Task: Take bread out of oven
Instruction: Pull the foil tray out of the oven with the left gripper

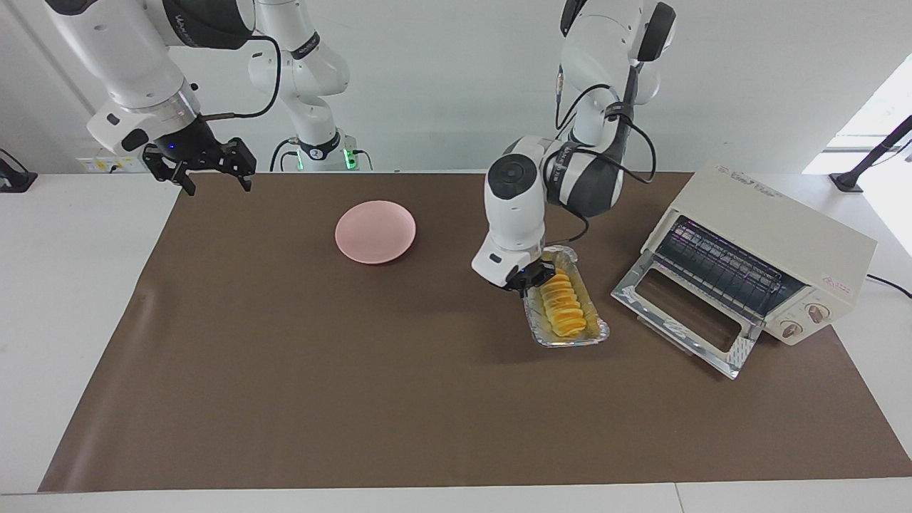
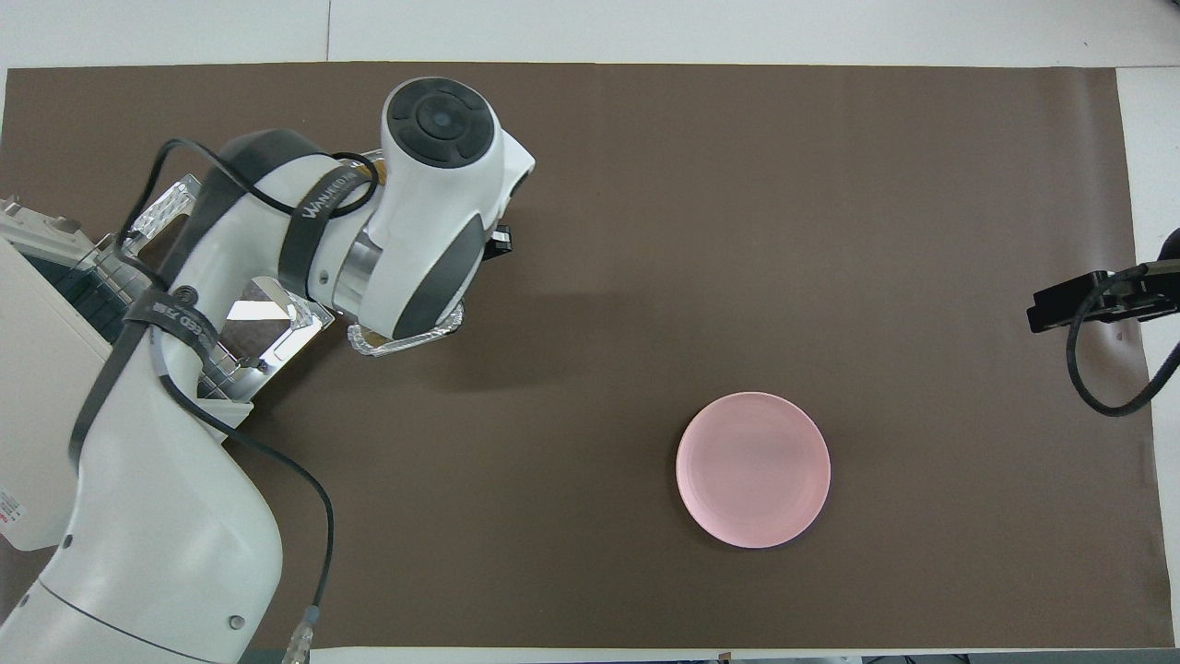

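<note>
Bread (image 1: 561, 306) out of the oven (image 1: 762, 260) already, lying lengthwise in a crinkled foil tray (image 1: 566, 338) held above the brown mat (image 1: 356, 392), mid-table and toward the left arm's end, just beside the dropped glass door (image 1: 684, 324). Oven rack bare, door down, presumably left so for the pull-out. Left gripper (image 1: 531, 279) bent down from a folded elbow, wrist tilted, jaws pinched on the tray's long rim, probably so as to carry loaf and tray together. Tray hangs lifted. Right gripper (image 1: 210, 167) waiting over the mat's edge at the right arm's end, jaws spread. Pink plate (image 1: 375, 231) nearer the robots, untouched.
</note>
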Robot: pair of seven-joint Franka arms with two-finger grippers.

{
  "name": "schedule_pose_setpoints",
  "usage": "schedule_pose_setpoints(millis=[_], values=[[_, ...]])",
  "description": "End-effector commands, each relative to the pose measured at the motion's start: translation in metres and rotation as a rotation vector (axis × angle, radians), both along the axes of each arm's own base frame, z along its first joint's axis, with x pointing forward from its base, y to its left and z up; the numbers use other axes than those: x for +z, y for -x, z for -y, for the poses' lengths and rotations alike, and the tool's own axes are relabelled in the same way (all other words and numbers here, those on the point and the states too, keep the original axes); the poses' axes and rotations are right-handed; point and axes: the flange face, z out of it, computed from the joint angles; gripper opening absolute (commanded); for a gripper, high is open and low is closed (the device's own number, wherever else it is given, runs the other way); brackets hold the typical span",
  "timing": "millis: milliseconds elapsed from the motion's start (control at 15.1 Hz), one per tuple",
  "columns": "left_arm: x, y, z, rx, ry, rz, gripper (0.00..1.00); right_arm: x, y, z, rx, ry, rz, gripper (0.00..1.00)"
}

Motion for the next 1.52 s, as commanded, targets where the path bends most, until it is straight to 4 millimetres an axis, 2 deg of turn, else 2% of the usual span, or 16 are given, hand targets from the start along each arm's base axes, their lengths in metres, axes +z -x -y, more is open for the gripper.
schedule_pose_setpoints(millis=[0, 132, 265, 530, 596, 662, 728, 794, 861, 927, 1192, 1390, 1456], values=[[-0.033, 0.012, 0.020, -0.052, 0.028, -0.008, 0.00, 0.001, 0.007, 0.007, 0.008, -0.021, -0.003, 1.00], [-0.053, 0.036, 0.032, -0.090, 0.012, -0.054, 0.00, 0.002, 0.007, 0.006, 0.009, -0.021, 0.000, 1.00], [-0.062, 0.050, 0.037, -0.109, 0.006, -0.082, 0.00, 0.001, 0.007, 0.007, 0.008, -0.021, -0.003, 1.00], [-0.053, 0.042, 0.035, -0.072, 0.041, -0.083, 0.02, -0.001, 0.007, 0.006, 0.008, -0.021, -0.004, 1.00], [-0.053, 0.042, 0.033, -0.063, 0.038, -0.094, 0.25, 0.000, 0.008, 0.006, 0.006, -0.020, 0.002, 1.00], [-0.050, 0.041, 0.032, -0.056, 0.032, -0.103, 0.82, -0.003, 0.008, 0.006, 0.006, -0.020, 0.000, 1.00], [-0.044, 0.037, 0.030, -0.041, 0.035, -0.095, 1.00, -0.004, 0.008, 0.006, 0.003, -0.020, -0.001, 1.00], [-0.038, 0.031, 0.026, -0.026, 0.039, -0.089, 1.00, -0.003, 0.008, 0.004, 0.006, -0.020, 0.002, 1.00], [-0.030, 0.022, 0.015, -0.007, 0.045, -0.085, 1.00, -0.004, 0.008, 0.002, 0.007, -0.019, 0.003, 1.00], [-0.011, 0.014, 0.000, 0.018, 0.061, -0.071, 1.00, -0.005, 0.006, 0.001, 0.006, -0.019, 0.011, 1.00], [0.074, -0.015, -0.082, 0.149, 0.104, -0.010, 1.00, -0.013, 0.003, -0.019, -0.020, -0.012, 0.024, 1.00], [0.120, -0.031, -0.164, 0.261, 0.094, 0.009, 1.00, -0.028, -0.006, -0.064, -0.072, -0.003, 0.020, 1.00], [0.139, -0.033, -0.194, 0.288, 0.099, 0.026, 1.00, -0.036, -0.011, -0.086, -0.088, -0.001, 0.023, 1.00]])
